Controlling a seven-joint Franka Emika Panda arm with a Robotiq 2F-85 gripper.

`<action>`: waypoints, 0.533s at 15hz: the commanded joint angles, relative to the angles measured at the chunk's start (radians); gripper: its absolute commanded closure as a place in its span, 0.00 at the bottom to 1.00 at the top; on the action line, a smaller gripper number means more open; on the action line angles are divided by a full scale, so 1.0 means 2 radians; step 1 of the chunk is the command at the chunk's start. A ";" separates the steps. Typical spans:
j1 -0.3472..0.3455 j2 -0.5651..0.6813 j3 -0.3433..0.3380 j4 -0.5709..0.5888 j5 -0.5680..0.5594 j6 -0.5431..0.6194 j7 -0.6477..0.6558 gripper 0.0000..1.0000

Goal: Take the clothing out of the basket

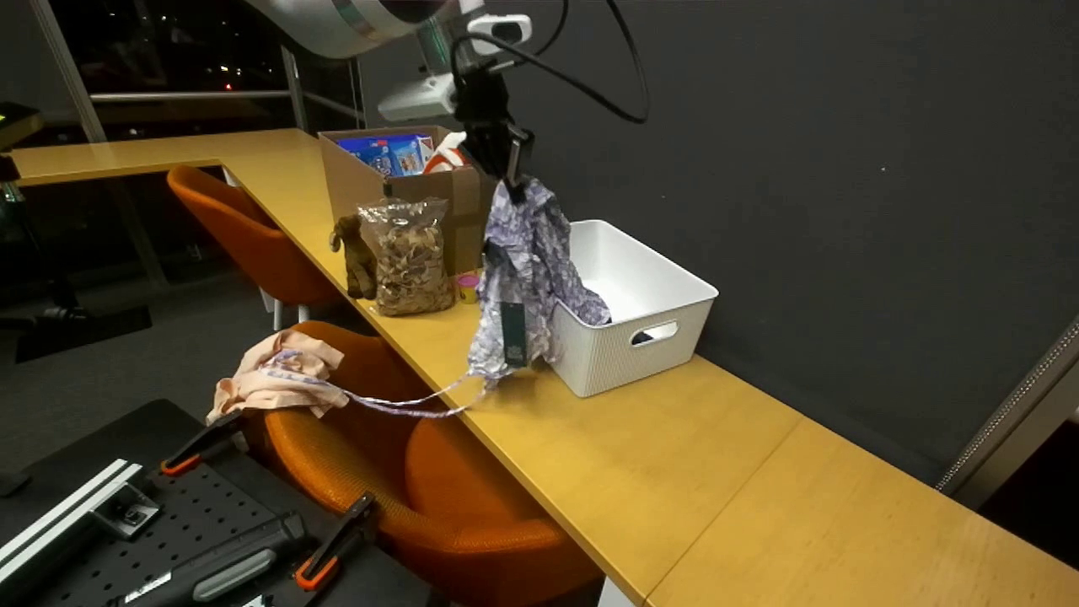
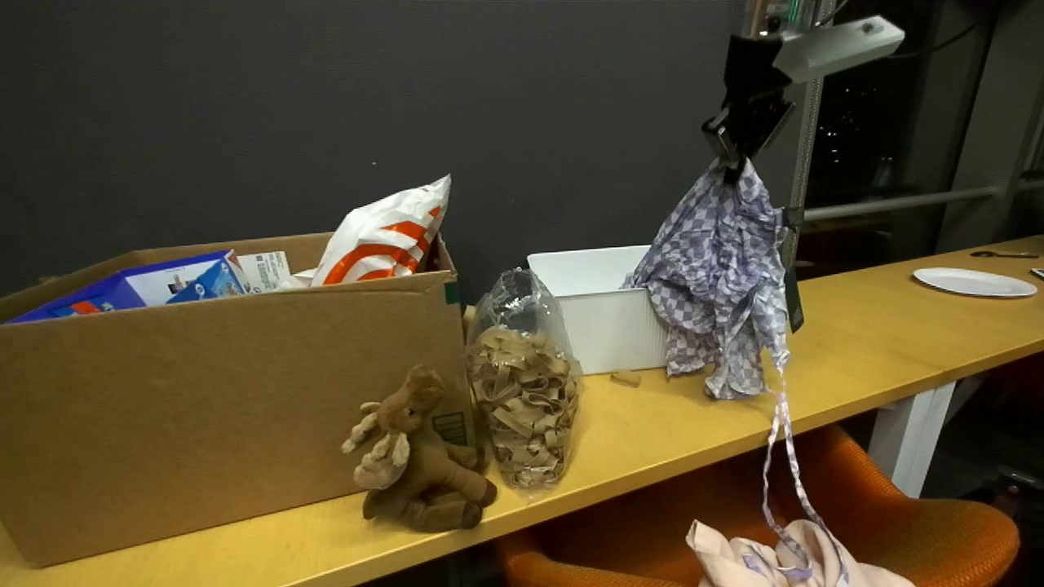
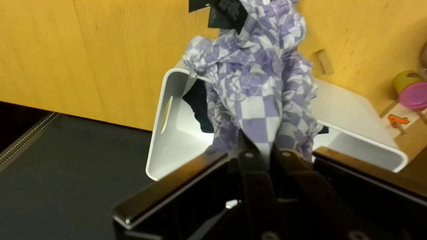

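Pale arm (image 1: 337, 25) looming above the gripper (image 1: 513, 187) there, black fingers (image 3: 251, 166) pointing down, pinched close together

the garment (image 2: 718, 269) is checked in lilac and white, with flowers among the squares; its tag (image 1: 513, 335) is near-black. the basket (image 1: 607, 367) is white, dark cloth (image 3: 199, 106) in it, the gripper (image 2: 736, 169) black. peach cloth (image 1: 274, 389), orange chairs (image 1: 337, 455), yellow table (image 1: 733, 455), dark grey wall (image 1: 809, 185), brown box (image 2: 220, 424), brown toy (image 2: 428, 489). white bag (image 2: 379, 240) with orange-red arcs. yellow tub (image 3: 402, 80), pink lid (image 3: 413, 95).
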State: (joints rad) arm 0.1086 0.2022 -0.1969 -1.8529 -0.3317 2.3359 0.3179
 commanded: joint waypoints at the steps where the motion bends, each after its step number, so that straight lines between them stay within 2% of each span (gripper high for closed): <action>1: 0.010 -0.065 0.050 -0.024 -0.005 -0.082 0.015 0.98; 5: 0.009 -0.060 0.097 -0.012 0.020 -0.138 0.010 0.98; 8: 0.005 -0.031 0.108 -0.012 0.023 -0.157 0.011 0.98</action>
State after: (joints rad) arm 0.1357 0.0918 0.0000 -1.8854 -0.3014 2.0587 0.3448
